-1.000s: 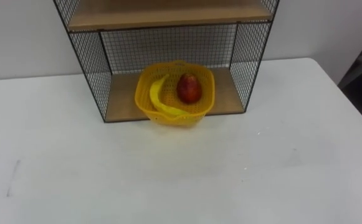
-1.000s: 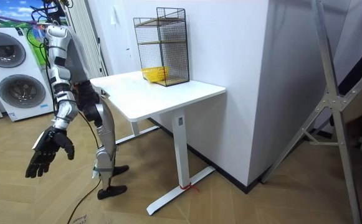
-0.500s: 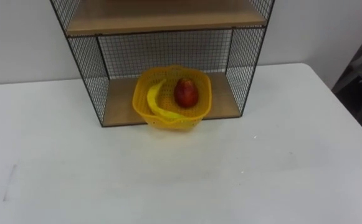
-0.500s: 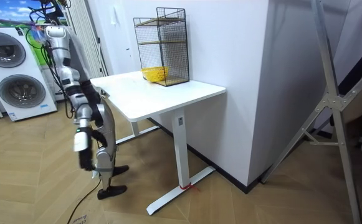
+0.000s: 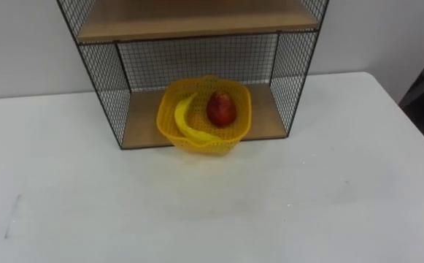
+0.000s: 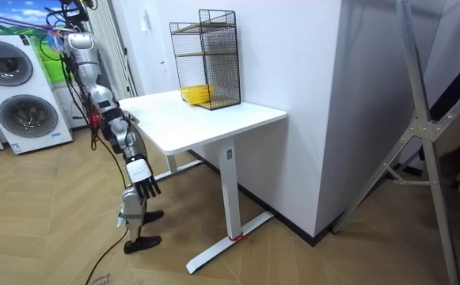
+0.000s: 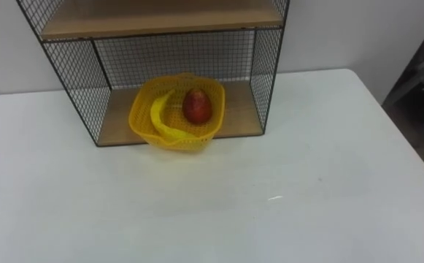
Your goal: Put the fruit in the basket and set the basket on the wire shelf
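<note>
Near two washing machines (image 6: 12, 95), the white table (image 6: 214, 120) bears the wire shelf (image 6: 216, 49).

A black wire-mesh shelf (image 7: 80, 80) with wooden boards stood at the upper middle of the frame, at the far side of a white tabletop (image 7: 284, 197). On its lower board sat a yellow plastic basket (image 7: 176, 140), its front wall poking just past the shelf's front edge. Inside lay a yellow banana (image 7: 160, 120) at left and a red apple (image 7: 196, 106) at right.

Low in the wire shelf (image 5: 197, 62) sits the basket (image 5: 204, 142), banana (image 5: 184, 120) left of apple (image 5: 221, 109) inside.
</note>
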